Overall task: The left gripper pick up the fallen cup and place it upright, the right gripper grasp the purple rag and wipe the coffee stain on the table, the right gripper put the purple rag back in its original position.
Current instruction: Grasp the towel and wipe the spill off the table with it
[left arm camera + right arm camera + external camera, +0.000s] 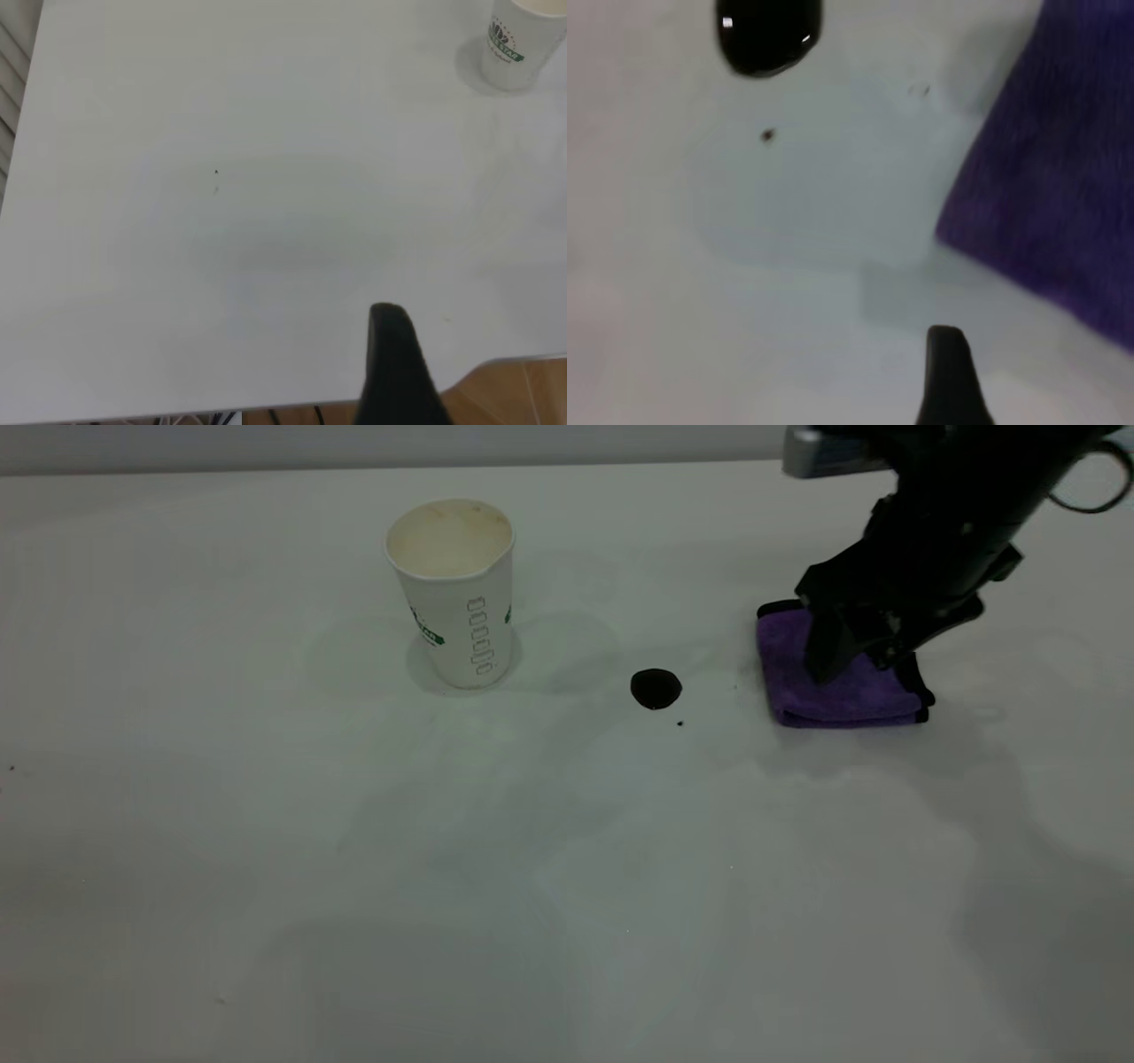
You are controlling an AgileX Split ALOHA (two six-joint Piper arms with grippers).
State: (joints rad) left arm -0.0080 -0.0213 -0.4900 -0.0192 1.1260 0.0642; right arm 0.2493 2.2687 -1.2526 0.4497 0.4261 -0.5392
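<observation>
Exterior view: white paper cup stands upright on white worktop. Right of it, black round coffee stain, then folded purple rag; right hand hovers above it, spread.

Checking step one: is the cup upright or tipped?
Upright: the cup stands on its base on the table, open mouth upward.

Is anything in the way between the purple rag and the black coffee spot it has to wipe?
Nothing visible is. Only bare table and one tiny dark speck lie between the purple rag and the coffee stain. The cup stands upright, on the stain's far side from the rag. The right pincer is at the rag.
</observation>
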